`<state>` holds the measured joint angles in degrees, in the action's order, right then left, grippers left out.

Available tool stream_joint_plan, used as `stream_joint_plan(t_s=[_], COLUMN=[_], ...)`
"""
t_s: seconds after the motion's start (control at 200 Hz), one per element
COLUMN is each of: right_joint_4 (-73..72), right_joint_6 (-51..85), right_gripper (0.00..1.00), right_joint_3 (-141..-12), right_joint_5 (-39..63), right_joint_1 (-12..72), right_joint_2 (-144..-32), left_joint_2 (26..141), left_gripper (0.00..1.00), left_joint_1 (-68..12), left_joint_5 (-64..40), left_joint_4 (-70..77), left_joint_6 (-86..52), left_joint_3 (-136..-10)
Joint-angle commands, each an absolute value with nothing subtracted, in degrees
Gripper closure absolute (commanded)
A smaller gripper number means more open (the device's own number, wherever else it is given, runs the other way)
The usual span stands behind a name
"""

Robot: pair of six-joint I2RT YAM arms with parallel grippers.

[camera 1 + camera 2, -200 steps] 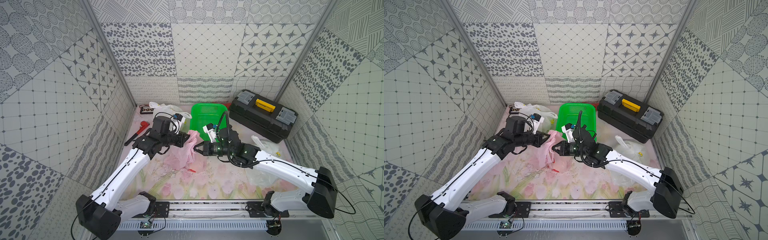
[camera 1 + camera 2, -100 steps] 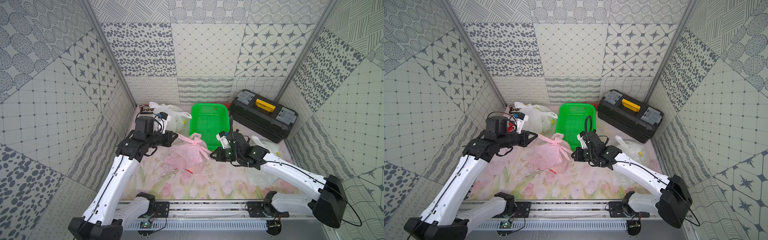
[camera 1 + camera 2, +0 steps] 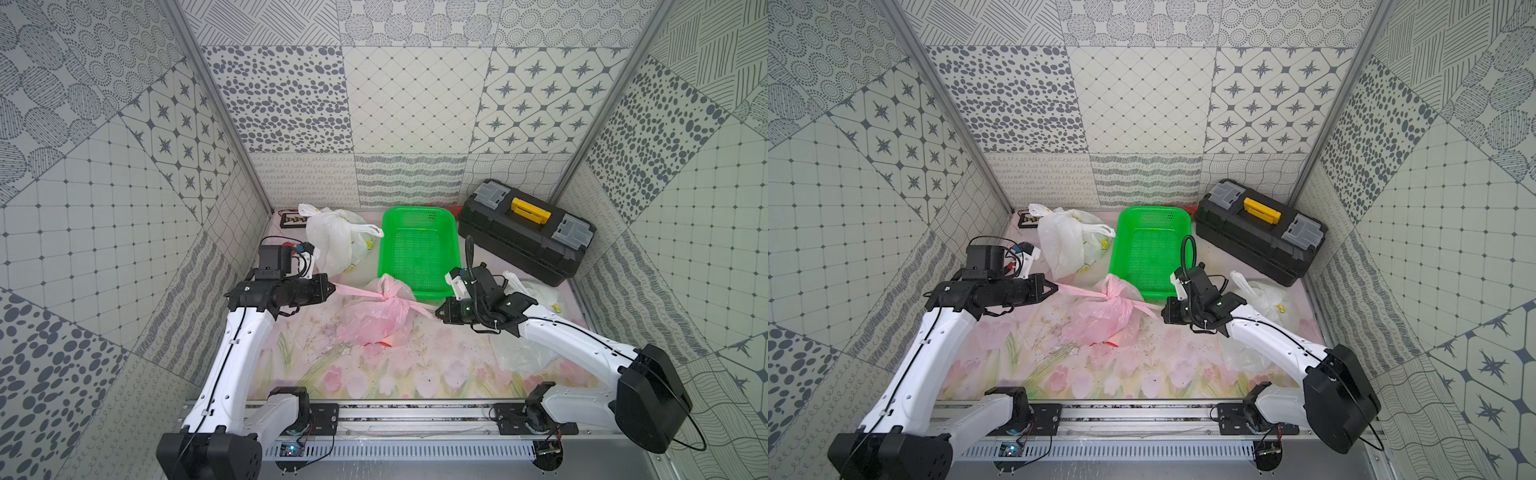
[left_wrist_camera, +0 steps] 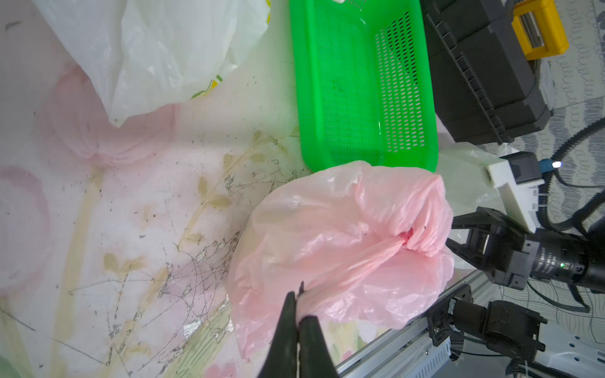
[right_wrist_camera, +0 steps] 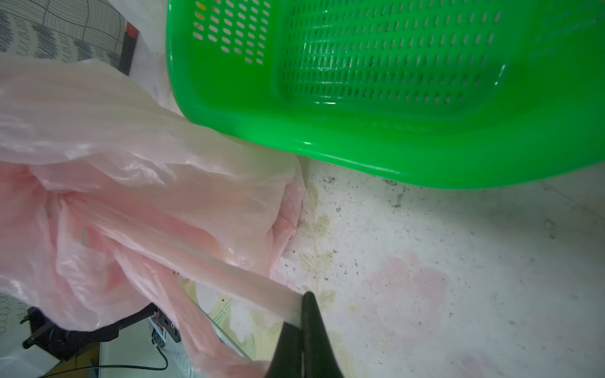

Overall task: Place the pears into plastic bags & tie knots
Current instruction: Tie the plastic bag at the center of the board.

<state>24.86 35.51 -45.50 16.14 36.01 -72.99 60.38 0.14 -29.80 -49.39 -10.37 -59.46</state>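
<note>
A pink plastic bag (image 3: 376,320) (image 3: 1100,318) lies on the flowered mat in front of the green basket. Its two handles are crossed into a knot (image 3: 388,294) (image 4: 406,236) on top. My left gripper (image 3: 332,286) (image 4: 299,307) is shut on the left handle strip. My right gripper (image 3: 438,311) (image 5: 299,311) is shut on the right handle strip (image 5: 229,268). Both strips run taut from the knot to the jaws. The pears are hidden; none shows in any view.
An empty green perforated basket (image 3: 419,249) stands behind the pink bag. A black toolbox (image 3: 525,237) is at the back right. A white bag (image 3: 332,241) stands back left; another white bag (image 3: 532,291) and a flat clear one (image 3: 519,353) lie under my right arm.
Both grippers have drawn apart, the left one leftward and the right one rightward, stretching the pink handles and pulling the knot tight. The bag has settled lower on the mat.
</note>
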Motion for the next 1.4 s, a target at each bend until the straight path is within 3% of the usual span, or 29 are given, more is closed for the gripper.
stream_joint_plan(t_s=[0.0,0.19,0.415,0.59,0.996,1.076,1.106,1.166,1.236,1.396], right_joint_4=[32.1,28.1,23.4,22.6,27.1,27.6,28.0,29.9,32.4,36.1], right_joint_6=[34.9,37.9,41.3,41.7,36.8,34.8,34.0,33.0,31.3,30.1], right_gripper=[1.00,1.00,1.00,1.00,1.00,1.00,0.90,0.70,0.59,0.50], right_joint_3=[-44.3,-47.5,-45.7,-39.6,-42.1,-43.6,-44.6,-46.7,-49.3,-53.8], right_joint_5=[12.0,17.7,19.6,21.5,15.4,17.9,19.2,19.8,19.0,18.7], right_joint_1=[34.3,35.8,35.0,27.8,29.8,30.1,30.3,30.3,30.0,26.5], right_joint_2=[-73.6,-73.0,-75.6,-76.4,-75.4,-74.1,-73.2,-70.7,-67.9,-66.7], left_joint_2=[60.3,58.5,59.1,60.4,59.9,59.9,59.6,58.3,56.7,55.8], left_gripper=[1.00,0.97,1.00,1.00,1.00,1.00,1.00,0.76,0.57,0.43], left_joint_1=[3.4,3.4,5.7,10.0,10.9,10.9,10.8,10.0,8.6,3.5], left_joint_5=[-26.4,-36.9,-32.3,-32.6,-31.4,-33.8,-35.0,-36.0,-32.2,-27.1], left_joint_4=[-46.4,-46.1,-44.2,-43.6,-45.7,-47.0,-47.5,-48.9,-52.1,-54.7], left_joint_6=[-11.7,-12.1,-12.4,-12.4,-10.5,-10.2,-10.3,-10.1,-8.2,-6.1], left_joint_3=[-58.3,-62.4,-55.8,-53.1,-53.9,-55.5,-56.6,-59.4,-64.1,-71.9])
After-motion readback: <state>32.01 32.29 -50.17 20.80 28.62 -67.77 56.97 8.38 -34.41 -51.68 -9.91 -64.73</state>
